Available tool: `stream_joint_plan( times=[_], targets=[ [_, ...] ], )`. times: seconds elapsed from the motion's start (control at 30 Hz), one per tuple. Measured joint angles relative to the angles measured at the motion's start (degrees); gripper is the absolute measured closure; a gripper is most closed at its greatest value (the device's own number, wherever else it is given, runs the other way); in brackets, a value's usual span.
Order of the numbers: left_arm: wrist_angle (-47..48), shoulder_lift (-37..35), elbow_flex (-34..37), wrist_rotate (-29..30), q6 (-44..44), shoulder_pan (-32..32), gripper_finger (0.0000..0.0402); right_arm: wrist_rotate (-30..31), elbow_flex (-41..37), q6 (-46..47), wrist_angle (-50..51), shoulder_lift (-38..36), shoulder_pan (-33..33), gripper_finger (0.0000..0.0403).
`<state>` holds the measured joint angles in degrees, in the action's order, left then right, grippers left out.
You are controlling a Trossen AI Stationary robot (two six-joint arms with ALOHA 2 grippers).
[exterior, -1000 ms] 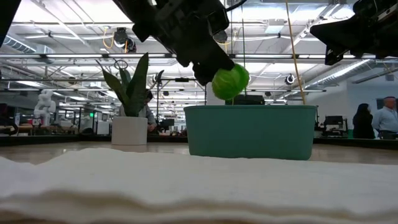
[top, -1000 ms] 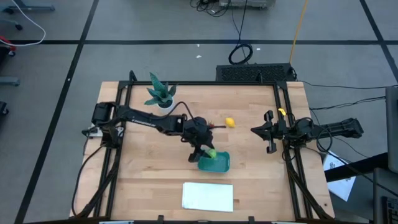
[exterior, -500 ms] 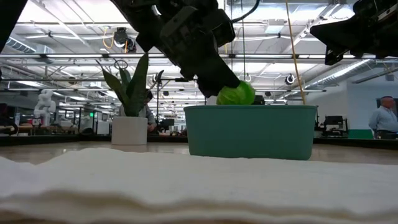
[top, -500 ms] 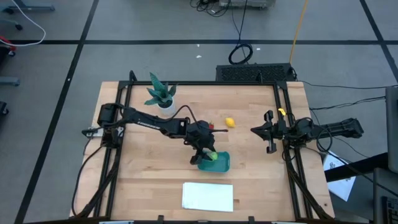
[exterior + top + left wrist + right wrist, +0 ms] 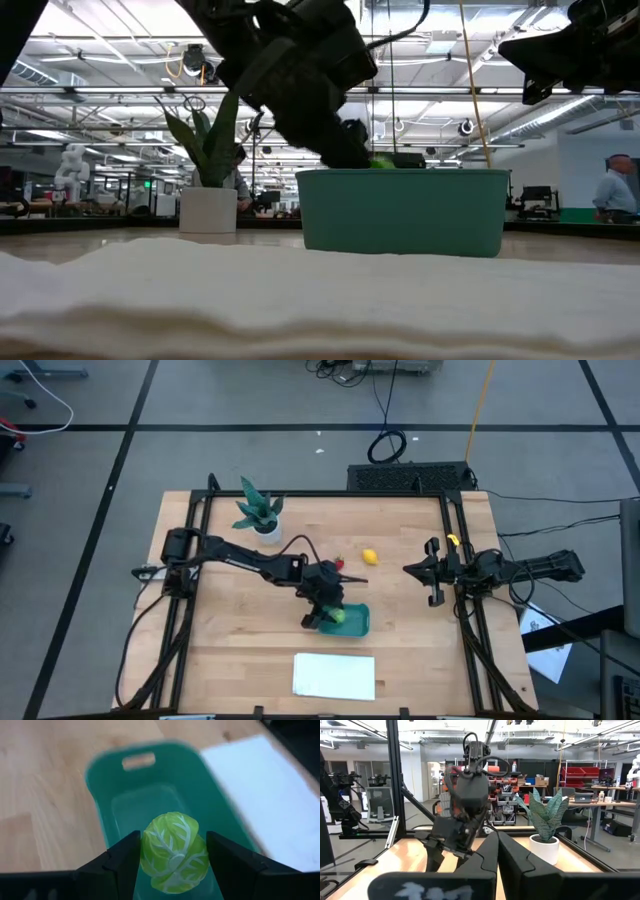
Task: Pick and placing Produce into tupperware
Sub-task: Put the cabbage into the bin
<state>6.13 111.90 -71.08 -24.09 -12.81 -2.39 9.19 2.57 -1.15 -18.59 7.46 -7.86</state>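
Observation:
The round green piece [image 5: 172, 851] sits between my left gripper's [image 5: 172, 857] fingers, low inside the teal container [image 5: 102, 780]. In the high view my left gripper [image 5: 333, 612] is over the container's [image 5: 353, 625] left part. In the low view only a sliver of the green piece [image 5: 382, 161] shows above the container's rim [image 5: 400, 172]. The red strawberry piece [image 5: 339, 564] and the yellow lemon piece [image 5: 369, 556] lie on the wood beyond the container. My right gripper [image 5: 408, 569] waits shut at the table's right edge. My left gripper is part open around the round green piece [image 5: 170, 840], pinched at its two sides between the two fingers [image 5: 125, 860]. The fingers come from above, slanting down into the container. Whether the piece touches the container's floor, I cannot tell.
A potted green plant [image 5: 258, 510] stands near the far left corner. A flat white rectangle [image 5: 334, 675] lies by the near edge, in front of the container. Dark frame rails run along the table's left and right sides.
My left gripper has moved down and slightly toward the near edge, carrying the green piece from above the container's rim to below it, inside the container. It has stayed part open around the piece.

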Motion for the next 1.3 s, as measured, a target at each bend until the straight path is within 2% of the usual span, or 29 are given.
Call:
stream_joint_plan(
  times=[0.33, 0.53, 0.97, 1.3],
  targets=[
    [1.75, 1.81, 0.05, 1.2, -4.65, -0.01, 0.0188, 0.0, 0.0, 0.0, -0.02, 0.02, 0.0, 0.0403],
    [1.77, 2.27, 0.06, 3.38, -5.09, 0.17, 0.0188, 0.0, 0.02, 0.0, -0.04, 0.04, 0.0, 0.0403],
    [2.28, 2.27, 0.06, 3.62, -5.04, 0.28, 0.0186, 0.0, 0.01, 0.02, -0.06, 0.04, 0.0, 0.0403],
    [3.67, 2.27, 0.06, 3.64, -5.12, 0.28, 0.015, 0.0, 0.01, 0.02, -0.07, 0.04, 0.0, 0.0403]
  ],
)
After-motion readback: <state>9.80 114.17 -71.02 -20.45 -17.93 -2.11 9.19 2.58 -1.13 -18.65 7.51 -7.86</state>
